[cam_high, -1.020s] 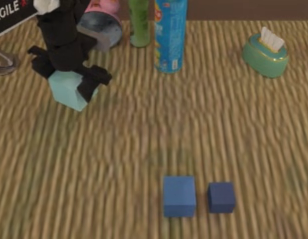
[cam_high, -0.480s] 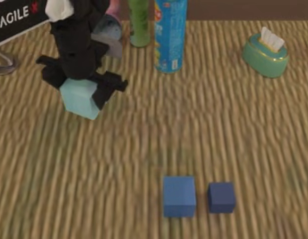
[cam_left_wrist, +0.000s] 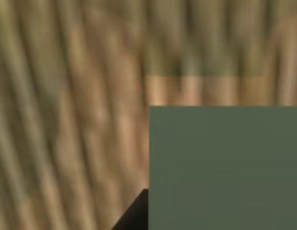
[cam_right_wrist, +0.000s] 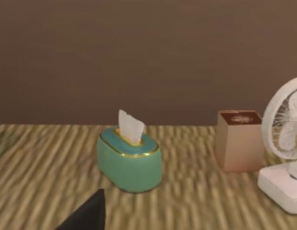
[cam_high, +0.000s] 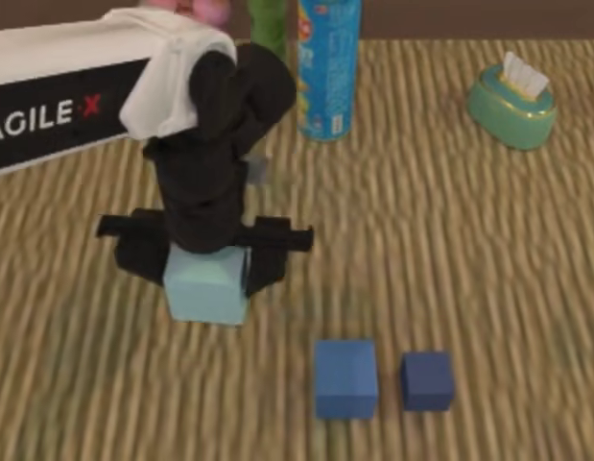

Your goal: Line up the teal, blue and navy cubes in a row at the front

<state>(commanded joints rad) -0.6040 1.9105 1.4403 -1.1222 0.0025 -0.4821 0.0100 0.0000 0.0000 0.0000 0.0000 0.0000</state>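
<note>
1. Woven straw-coloured matting covers the whole table (cam_high: 488,240), with a plain brown wall behind it.

2. Left gripper (cam_high: 205,261) sits at about 9 o'clock from the table centre, jaws clamped on either side of the teal cube (cam_high: 208,286). In the left wrist view that cube's face (cam_left_wrist: 225,167) fills the lower right of the shot. I can't tell from above whether it's touching the mat or just off it.

3. Blue cube (cam_high: 345,378) and navy cube (cam_high: 427,380) are already down at 6 o'clock near the front edge, side by side with a small gap between them. The teal one is at roughly 10 o'clock from the blue one, so it isn't in the row yet.

4. What could go wrong, imo: the open slot is right next to the blue cube, and those wide black fingers stick out past the teal cube. Come in too tight and a finger could shove the blue cube into the navy one and wreck the line. Let go while it's tilted and it could land crooked too.

5. Right arm isn't in the top view. Its wrist view only shows a dark tip, plus the green tissue holder (cam_right_wrist: 129,159), a tan box (cam_right_wrist: 240,141) and a white fan (cam_right_wrist: 285,153). Can't tell what its jaws are doing.

6. Readable text: "AGILE X" in white and red on the left arm's black panel (cam_high: 47,115). The tall blue can (cam_high: 328,67) at 12 o'clock has print on it, but nothing I can read.
</note>
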